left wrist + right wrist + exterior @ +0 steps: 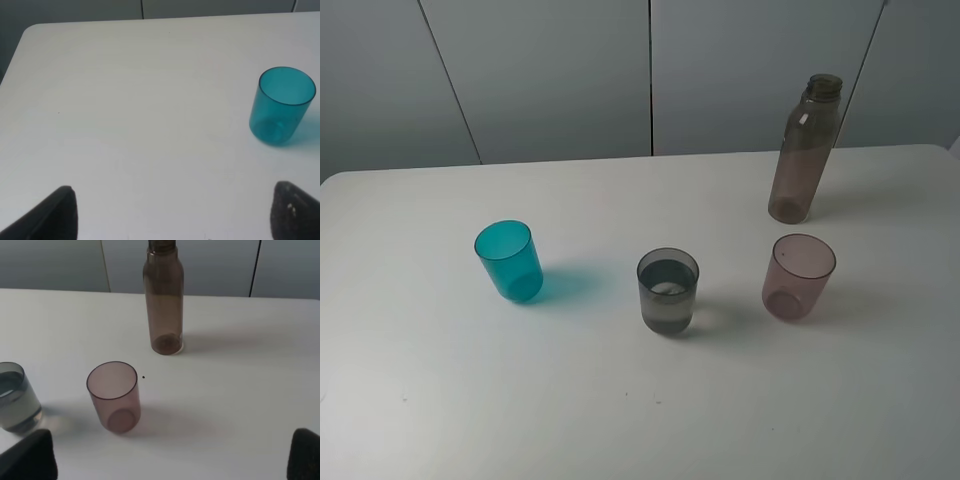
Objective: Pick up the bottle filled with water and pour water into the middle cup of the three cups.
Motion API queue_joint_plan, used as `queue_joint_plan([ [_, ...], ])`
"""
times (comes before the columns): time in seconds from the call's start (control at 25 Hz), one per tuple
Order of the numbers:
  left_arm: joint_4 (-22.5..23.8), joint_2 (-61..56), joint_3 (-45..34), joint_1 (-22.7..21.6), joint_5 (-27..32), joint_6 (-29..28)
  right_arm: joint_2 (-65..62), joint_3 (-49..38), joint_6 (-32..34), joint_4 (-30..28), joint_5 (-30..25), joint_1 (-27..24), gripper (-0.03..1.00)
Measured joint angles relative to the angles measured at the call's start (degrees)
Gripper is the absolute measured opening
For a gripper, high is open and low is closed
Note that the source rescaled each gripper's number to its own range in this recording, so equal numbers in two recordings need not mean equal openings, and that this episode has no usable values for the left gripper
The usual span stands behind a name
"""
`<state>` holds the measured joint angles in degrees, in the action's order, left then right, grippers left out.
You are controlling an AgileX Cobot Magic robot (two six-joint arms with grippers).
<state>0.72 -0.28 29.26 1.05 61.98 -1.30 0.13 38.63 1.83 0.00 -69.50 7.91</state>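
The brownish-pink bottle [804, 150] stands upright and capless at the back right of the white table [620, 410]; it also shows in the right wrist view [163, 297]. The smoky grey middle cup [668, 291] stands in the row's centre and holds clear water [668, 308]; part of it shows in the right wrist view [14, 397]. The teal cup [509, 261] is on the left, also in the left wrist view [281, 105]. The pinkish-mauve cup [798, 277] is on the right, also in the right wrist view [114, 396]. My left gripper [172, 215] and right gripper [170, 460] are open and empty, well back from the cups.
Grey wall panels [650, 70] stand behind the table's far edge. The table's left corner [30, 30] shows in the left wrist view. Neither arm shows in the exterior high view.
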Motion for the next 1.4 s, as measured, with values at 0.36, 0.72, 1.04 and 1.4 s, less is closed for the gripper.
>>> queue_joint_plan([
  [0.36,0.0,0.0,0.0,0.0,0.0,0.0,0.0,-8.01,-1.83,2.29,4.44,0.0,1.0],
  [0.72,0.0,0.0,0.0,0.0,0.0,0.0,-0.14,-9.4,-2.66,3.6,6.62,0.0,1.0],
  [1.04,0.0,0.0,0.0,0.0,0.0,0.0,-0.14,-9.4,-2.66,3.6,6.65,-1.92,1.0],
  [1.4,0.0,0.0,0.0,0.0,0.0,0.12,-0.14,-9.4,-2.56,3.6,6.65,-5.98,1.0],
])
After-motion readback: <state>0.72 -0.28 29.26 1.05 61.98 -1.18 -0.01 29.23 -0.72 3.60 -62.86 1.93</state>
